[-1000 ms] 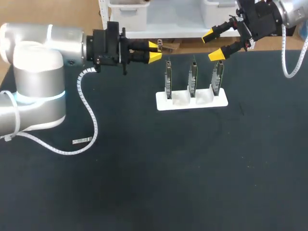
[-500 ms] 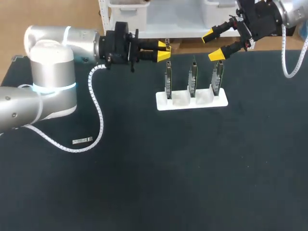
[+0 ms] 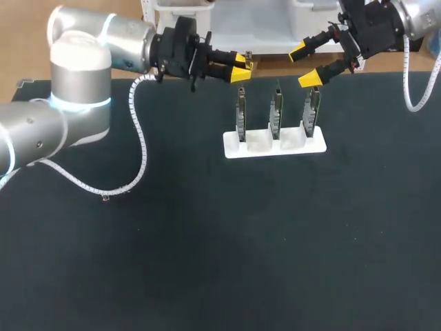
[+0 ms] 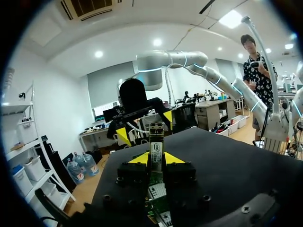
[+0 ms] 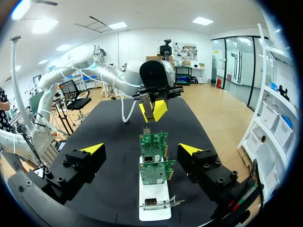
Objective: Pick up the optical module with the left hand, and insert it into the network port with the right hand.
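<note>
Near the table's (image 3: 207, 241) far edge, the module (image 4: 156, 145) is clamped in the left gripper (image 3: 241, 69), just beside the cards (image 3: 275, 110) stood in a white stand (image 3: 274, 147); the right gripper (image 3: 305, 64) is spread wide above them.

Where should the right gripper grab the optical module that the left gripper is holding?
Probably its free end: the optical module sticks up from the left gripper, which is shut on its lower part. The open right gripper could meet it head-on from the front.
</note>
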You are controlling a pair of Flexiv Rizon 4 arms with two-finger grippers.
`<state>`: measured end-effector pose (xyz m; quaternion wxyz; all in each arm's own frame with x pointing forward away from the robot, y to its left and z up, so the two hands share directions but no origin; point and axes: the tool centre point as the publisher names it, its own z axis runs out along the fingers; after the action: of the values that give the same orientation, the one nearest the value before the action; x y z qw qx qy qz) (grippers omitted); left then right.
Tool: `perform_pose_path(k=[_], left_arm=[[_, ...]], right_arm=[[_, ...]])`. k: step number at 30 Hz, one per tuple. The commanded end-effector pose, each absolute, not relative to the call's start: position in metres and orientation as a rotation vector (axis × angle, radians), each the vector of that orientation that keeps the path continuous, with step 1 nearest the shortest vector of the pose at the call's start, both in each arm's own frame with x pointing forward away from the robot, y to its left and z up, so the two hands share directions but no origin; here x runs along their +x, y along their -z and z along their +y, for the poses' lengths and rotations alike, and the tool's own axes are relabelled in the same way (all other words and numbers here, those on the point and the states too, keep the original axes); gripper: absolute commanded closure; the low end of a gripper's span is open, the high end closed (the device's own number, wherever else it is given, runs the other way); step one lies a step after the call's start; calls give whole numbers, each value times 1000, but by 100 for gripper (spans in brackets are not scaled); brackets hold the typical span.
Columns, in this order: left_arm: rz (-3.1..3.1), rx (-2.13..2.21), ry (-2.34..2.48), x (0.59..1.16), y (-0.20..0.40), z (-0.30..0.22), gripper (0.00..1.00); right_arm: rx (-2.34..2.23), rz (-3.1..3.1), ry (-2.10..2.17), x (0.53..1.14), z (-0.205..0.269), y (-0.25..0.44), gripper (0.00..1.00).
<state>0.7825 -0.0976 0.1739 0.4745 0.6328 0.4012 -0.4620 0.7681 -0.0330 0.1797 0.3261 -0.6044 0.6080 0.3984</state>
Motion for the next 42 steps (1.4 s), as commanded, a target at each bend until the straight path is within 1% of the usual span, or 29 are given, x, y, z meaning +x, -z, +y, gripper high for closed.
perform_pose_path(k=[1, 17, 25, 42], left_arm=[[959, 1590, 1165, 787, -174, -98, 100], [959, 1590, 1165, 787, -174, -98, 100], [992, 1525, 1184, 785, -178, -109, 100], [1066, 1442, 1218, 764, -180, -120, 100]], right_arm=[[-1582, 1594, -1039, 766, -33, -180, 0], [-1582, 1594, -1039, 766, -33, -180, 0], [-1582, 1594, -1039, 766, -33, -180, 0], [-1582, 1594, -1039, 766, -33, -180, 0]])
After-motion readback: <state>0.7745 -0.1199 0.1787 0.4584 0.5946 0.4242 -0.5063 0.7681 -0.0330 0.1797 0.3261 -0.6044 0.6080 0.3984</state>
